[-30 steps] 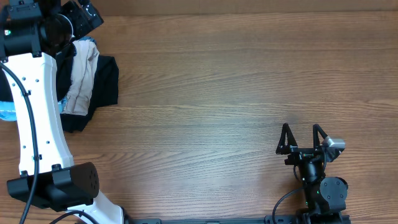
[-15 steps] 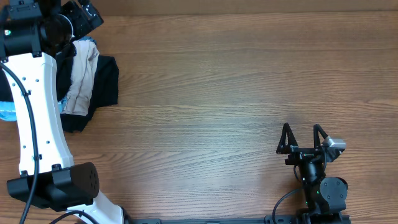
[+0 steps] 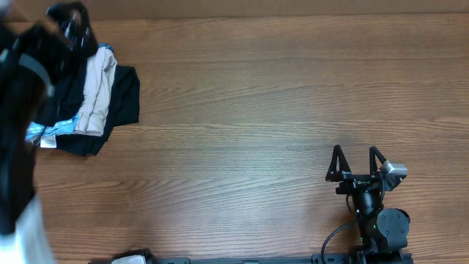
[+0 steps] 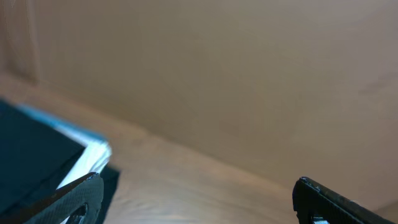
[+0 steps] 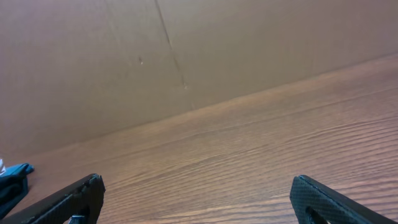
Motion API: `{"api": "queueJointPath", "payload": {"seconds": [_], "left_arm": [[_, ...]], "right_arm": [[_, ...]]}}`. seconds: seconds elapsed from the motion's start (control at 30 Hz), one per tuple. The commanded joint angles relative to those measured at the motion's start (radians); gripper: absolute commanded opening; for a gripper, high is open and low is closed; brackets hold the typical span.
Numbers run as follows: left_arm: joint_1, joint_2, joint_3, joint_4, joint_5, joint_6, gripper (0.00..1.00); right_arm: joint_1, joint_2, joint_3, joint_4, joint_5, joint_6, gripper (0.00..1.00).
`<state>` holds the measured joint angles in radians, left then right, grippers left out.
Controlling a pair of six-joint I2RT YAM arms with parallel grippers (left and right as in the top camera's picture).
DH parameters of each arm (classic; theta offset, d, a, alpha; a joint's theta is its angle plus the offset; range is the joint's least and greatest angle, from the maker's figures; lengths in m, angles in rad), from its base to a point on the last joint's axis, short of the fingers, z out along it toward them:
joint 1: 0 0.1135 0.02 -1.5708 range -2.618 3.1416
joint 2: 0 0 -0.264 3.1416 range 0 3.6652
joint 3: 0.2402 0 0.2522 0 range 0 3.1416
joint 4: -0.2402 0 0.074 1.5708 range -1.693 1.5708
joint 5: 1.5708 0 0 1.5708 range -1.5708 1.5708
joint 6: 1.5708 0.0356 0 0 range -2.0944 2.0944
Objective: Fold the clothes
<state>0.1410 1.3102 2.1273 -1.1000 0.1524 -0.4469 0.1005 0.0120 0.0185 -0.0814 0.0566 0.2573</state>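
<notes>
The black T-shirt lies folded at the far left of the table, partly under a beige folded garment and beside a light blue garment. My left gripper is motion-blurred above the back left of this pile. In the left wrist view it is open and empty, with dark fabric with a light blue edge at its left. My right gripper is open and empty near the front right, far from the pile. It also shows open in the right wrist view.
The wooden table stretches between the pile and the right arm. The left arm is a dark blur along the left edge. A brown wall stands behind the table. A bit of blue fabric shows far left in the right wrist view.
The left arm has swung fast and is now blurred at the left edge, uncovering more of the pile and the light blue garment. The right arm has not moved.
</notes>
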Motion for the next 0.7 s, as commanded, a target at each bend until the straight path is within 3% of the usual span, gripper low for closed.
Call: {"api": "queueJointPath", "payload": {"seconds": [0.0, 0.27, 0.4, 0.47, 0.57, 0.67], "left_arm": [[-0.066, -0.15, -0.137, -0.002, -0.007, -0.002, 1.0], [-0.074, -0.619, -0.91, 0.054, -0.006, -0.006, 1.0], [-0.075, -0.802, -1.358, 0.404, -0.022, -0.007, 1.0], [-0.076, -0.921, -1.617, 0.731, -0.022, -0.006, 1.0], [-0.076, -1.024, -1.84, 1.069, -0.023, -0.006, 1.0], [-0.082, -1.106, -1.964, 1.211, -0.042, -0.004, 1.0]], "right_arm": [[0.004, -0.008, -0.011, 0.004, 0.01, -0.005, 1.0], [0.004, -0.008, -0.011, 0.004, 0.01, -0.005, 1.0], [0.004, -0.008, -0.011, 0.004, 0.01, -0.006, 1.0], [0.004, -0.008, -0.011, 0.004, 0.01, -0.006, 1.0], [0.004, -0.008, -0.011, 0.004, 0.01, -0.006, 1.0], [0.004, -0.008, -0.011, 0.004, 0.01, -0.005, 1.0]]}}
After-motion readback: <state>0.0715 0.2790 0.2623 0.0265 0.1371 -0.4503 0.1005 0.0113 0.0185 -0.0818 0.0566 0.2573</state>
